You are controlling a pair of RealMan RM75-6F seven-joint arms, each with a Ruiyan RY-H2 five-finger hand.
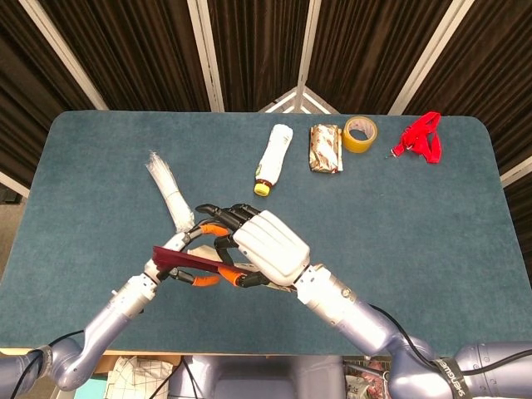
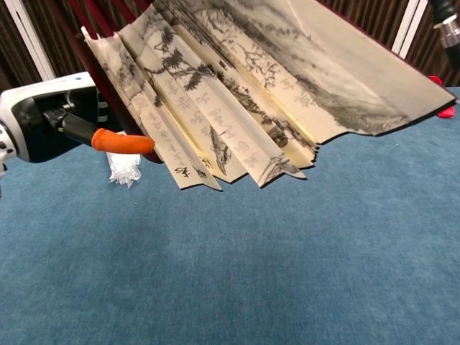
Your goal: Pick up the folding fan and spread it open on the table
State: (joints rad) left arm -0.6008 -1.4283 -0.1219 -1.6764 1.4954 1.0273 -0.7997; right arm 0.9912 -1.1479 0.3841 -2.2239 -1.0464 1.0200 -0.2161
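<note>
Right hand (image 1: 264, 245) grips the half-spread fan (image 2: 251, 93); left hand (image 1: 179, 253) straddles its edge.

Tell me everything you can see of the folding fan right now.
The folding fan is partly spread and held above the table, not lying on it. Its cream paper leaf carries an ink landscape and writing, pleated, with a dark red outer rib. The right hand grips it from above, and the left hand meets the red rib, an orange fingertip at the leaf's edge.
</note>
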